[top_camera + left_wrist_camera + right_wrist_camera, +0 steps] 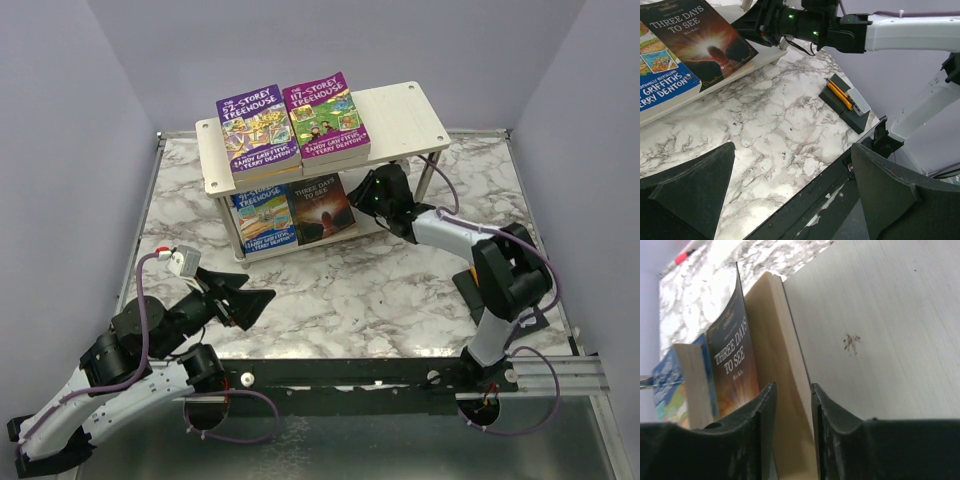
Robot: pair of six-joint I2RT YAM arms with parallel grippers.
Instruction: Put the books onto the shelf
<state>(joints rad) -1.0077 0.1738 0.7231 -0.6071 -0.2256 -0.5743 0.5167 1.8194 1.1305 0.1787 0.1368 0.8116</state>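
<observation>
On top of the pale wooden shelf (410, 115) lie two purple Treehouse books (256, 130) (325, 115). On its lower board lie a blue Treehouse book (260, 215) and the dark brown book "Three Days to See" (322, 208). My right gripper (362, 200) reaches in at the brown book's right edge. In the right wrist view its fingers (792, 390) stand a little apart, with the book's page edge (770, 330) between them and the shelf board (880, 330) beside it. My left gripper (792, 195) hangs wide open and empty over the table's front part.
A dark block holding a yellow-handled tool and a white piece (847, 100) lies on the marble table near the right arm's base. A black rail (340, 375) runs along the front edge. Purple walls close in on both sides and the back.
</observation>
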